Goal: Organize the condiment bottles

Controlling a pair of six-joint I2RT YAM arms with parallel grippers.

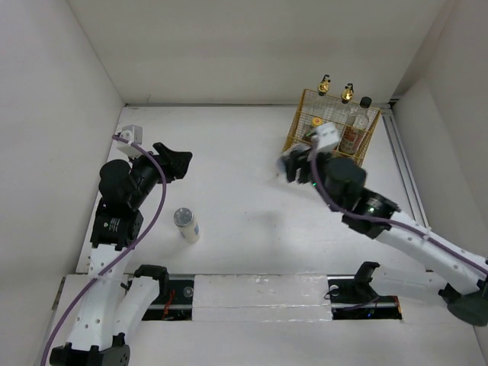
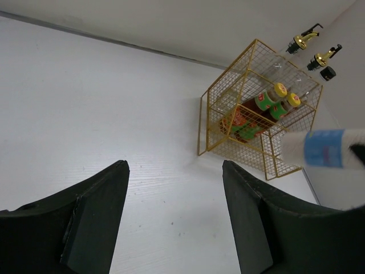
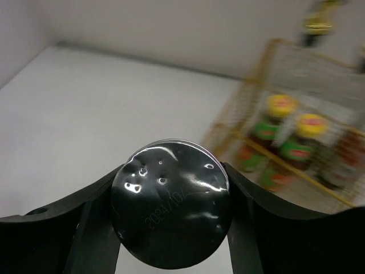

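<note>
My right gripper (image 1: 292, 165) (image 3: 171, 170) is shut on a short silver-lidded jar (image 3: 171, 211), held above the table just left of the yellow wire basket (image 1: 296, 131). The jar's white, blue-labelled side shows in the left wrist view (image 2: 323, 148). A second silver-lidded jar (image 1: 186, 226) stands on the table near my left arm. My left gripper (image 1: 183, 162) (image 2: 174, 165) is open and empty, up and left of that jar. Two red-sauce bottles (image 3: 275, 123) (image 2: 268, 104) stand in the basket. Two gold-spouted cruets (image 1: 324, 85) (image 2: 305, 39) and a black-capped bottle (image 1: 364, 103) stand at its back.
The basket (image 2: 228, 97) sits in the far right corner against the white back wall. A white side wall runs along the left, and a metal rail (image 1: 404, 164) along the right edge of the table.
</note>
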